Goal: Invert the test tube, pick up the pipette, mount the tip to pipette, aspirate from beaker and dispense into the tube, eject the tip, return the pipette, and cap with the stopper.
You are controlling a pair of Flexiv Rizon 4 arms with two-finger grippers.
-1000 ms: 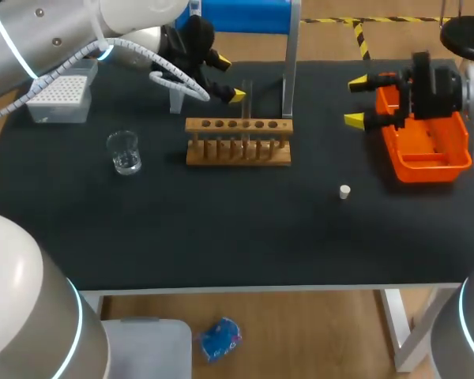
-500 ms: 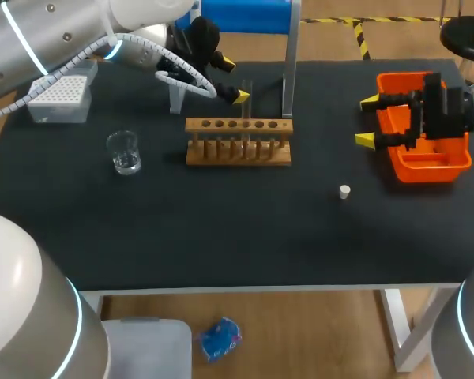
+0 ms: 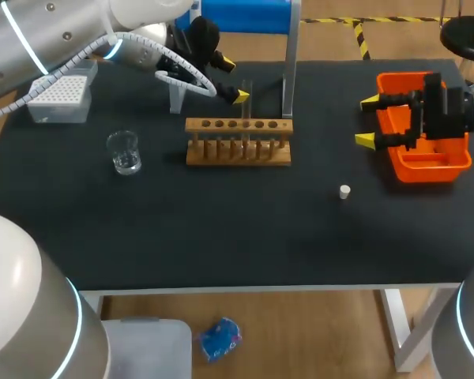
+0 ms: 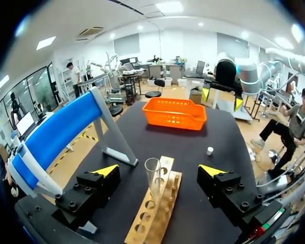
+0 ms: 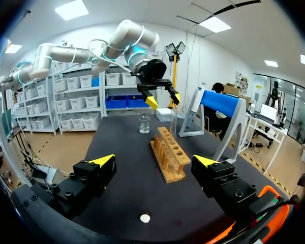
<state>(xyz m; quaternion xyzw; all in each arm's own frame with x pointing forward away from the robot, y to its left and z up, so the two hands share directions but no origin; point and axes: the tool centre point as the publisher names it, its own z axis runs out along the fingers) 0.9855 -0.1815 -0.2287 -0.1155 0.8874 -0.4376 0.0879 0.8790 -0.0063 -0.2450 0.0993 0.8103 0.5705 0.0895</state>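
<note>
head / left gripper (image 3: pixel 232 80): we come in over the far side of the table (image 3: pixel 221 237). Fingers are spread wide and hold nothing. One yellow tip is just beside the test tube (image 3: pixel 246 95).
head / test tube: upright in the wooden rack (image 3: pixel 238 150). The glass is faint and its lower end is hidden in a rack hole.
head / right gripper (image 3: pixel 367 121): wide open and empty. Its tips are at the rack-side edge of the orange basket (image 3: pixel 430 164), and its body covers part of the basket.
head / rest: the beaker (image 3: pixel 125 152) is left of the rack. The stopper (image 3: pixel 344 191) lies alone between rack and basket. The tip box (image 3: pixel 59 96) is partly behind our left arm. The blue stand (image 3: pixel 245 14) is cut off at the frame edge. We can't make out the pipette.
left wrist / left gripper (image 4: pixel 160 170): the test tube (image 4: pixel 153 178) stands between the open fingers, touching neither, with its open mouth up. The rack (image 4: pixel 152 218) runs under and ahead. The stopper (image 4: pixel 209 151) and basket (image 4: pixel 174 113) are farther ahead.
right wrist / right gripper (image 5: pixel 154 161): open, nothing between the fingers. The stopper (image 5: pixel 145 218) is on the table just ahead, with the rack (image 5: pixel 169 152) beyond it.
right wrist / hard to see: the test tube (image 5: pixel 173 122) barely shows. Only a corner of the basket (image 5: pixel 272 213) is visible.
</note>
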